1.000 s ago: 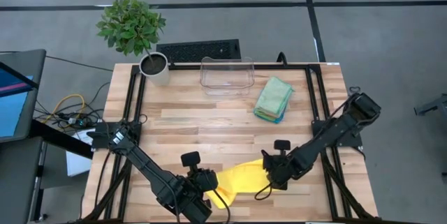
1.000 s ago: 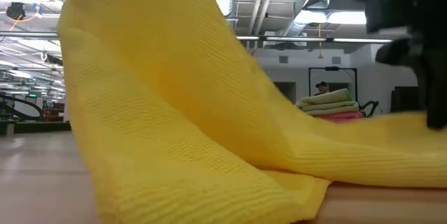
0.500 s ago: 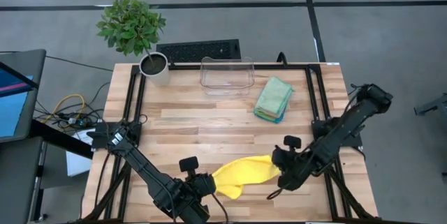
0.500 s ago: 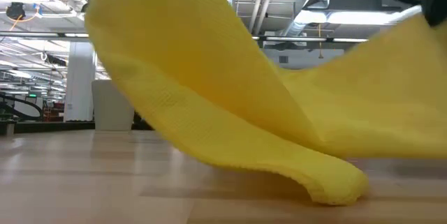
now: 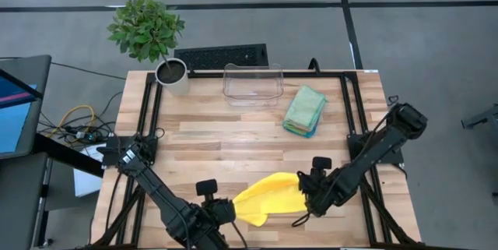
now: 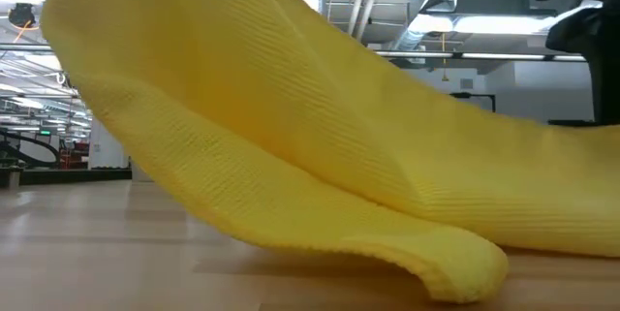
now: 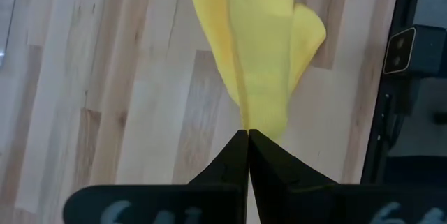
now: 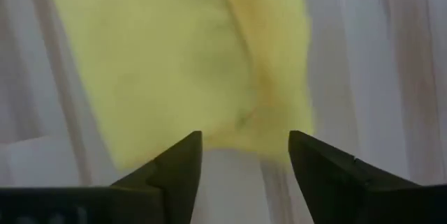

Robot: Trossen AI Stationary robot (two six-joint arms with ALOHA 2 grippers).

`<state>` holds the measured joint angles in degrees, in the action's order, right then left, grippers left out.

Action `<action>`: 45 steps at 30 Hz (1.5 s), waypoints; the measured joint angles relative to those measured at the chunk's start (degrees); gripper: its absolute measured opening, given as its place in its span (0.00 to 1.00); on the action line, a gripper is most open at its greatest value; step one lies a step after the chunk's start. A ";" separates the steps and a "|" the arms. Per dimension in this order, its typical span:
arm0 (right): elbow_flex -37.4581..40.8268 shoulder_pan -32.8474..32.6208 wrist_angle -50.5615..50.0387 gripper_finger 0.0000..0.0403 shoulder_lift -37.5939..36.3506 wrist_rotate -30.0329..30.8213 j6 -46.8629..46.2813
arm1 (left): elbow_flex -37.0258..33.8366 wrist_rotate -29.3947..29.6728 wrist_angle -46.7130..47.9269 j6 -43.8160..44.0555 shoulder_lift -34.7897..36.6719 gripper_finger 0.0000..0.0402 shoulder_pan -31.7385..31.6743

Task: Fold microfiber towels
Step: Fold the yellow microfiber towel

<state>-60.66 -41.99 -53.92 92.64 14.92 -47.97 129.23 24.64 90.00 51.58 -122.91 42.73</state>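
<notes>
A yellow microfiber towel (image 5: pixel 268 197) lies along the table's near edge. Its left end is lifted in my left gripper (image 5: pixel 231 209), which is shut on it; the rest slopes down, and a rolled fold (image 6: pixel 455 264) and the right part rest on the wood. My right gripper (image 8: pixel 244 158) hangs open just above the towel's right end (image 8: pixel 188 63), its fingers on either side without touching. A stack of folded towels (image 5: pixel 304 110), pale green on top and blue beneath, lies at the far right. My left gripper pinches the yellow towel's left end (image 7: pixel 262 116) between its two shut fingers, at a narrow gathered tip. The fingers slant down from the near left. The held end is raised off the table and the cloth runs away from the fingers, slack, down to the wood.
A clear plastic bin (image 5: pixel 253 85) stands at the far middle, a potted plant (image 5: pixel 172 74) at the far left corner, and a keyboard (image 5: pixel 221 55) behind the table. Bare wood (image 5: pixel 218 137) spans the table's middle.
My right gripper has opened and let go of the towel's right end, after swinging toward the right edge with it and coming back. That end, held up half a second ago, has fallen onto the table. The left end has stayed lifted in my left gripper.
</notes>
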 joint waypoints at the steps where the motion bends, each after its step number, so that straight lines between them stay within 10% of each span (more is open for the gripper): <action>1: 0.02 0.06 -0.08 0.59 -0.56 0.00 0.02 | 0.00 0.06 -0.02 -0.03 0.00 0.00 -0.01; 39: 8.08 11.83 16.81 0.55 2.40 -1.29 14.13 | 0.02 5.18 0.02 -1.30 0.04 0.00 -0.07; 45: 9.51 11.84 19.08 0.41 2.40 -1.18 15.45 | 0.02 5.65 0.02 -1.27 0.04 0.00 -0.35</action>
<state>-51.15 -30.15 -34.84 95.04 13.73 -32.51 129.25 30.29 90.02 50.30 -122.87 42.37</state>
